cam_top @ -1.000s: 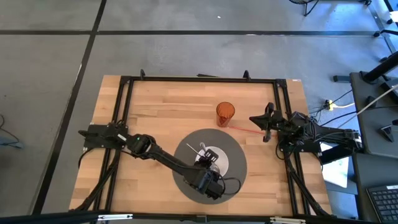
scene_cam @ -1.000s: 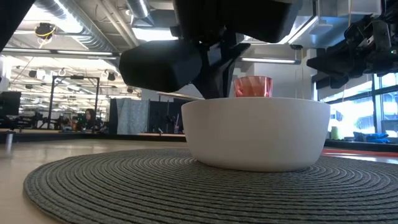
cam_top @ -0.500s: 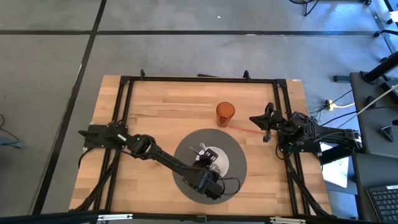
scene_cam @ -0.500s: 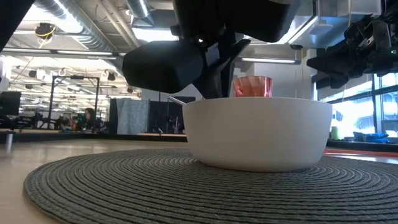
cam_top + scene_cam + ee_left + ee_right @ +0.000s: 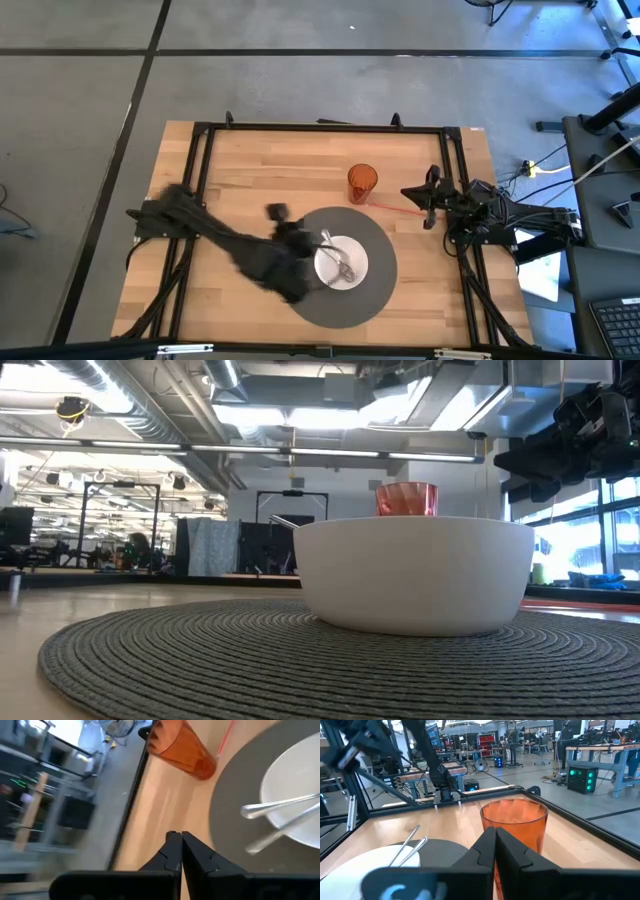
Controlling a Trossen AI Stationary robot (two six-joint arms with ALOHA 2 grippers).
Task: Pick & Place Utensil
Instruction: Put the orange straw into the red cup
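Beside bowl, left gripper w/ fingers clenched, empty; utensils lie inside. Should retreat wide of handles. Right gripper clenched near cup.

Grey concrete floor, ceiling striplights.

An orange tumbler stands upright on the wooden table, just beyond the round grey placemat. A thin red line runs along the wood beside the tumbler, near the mat's edge.
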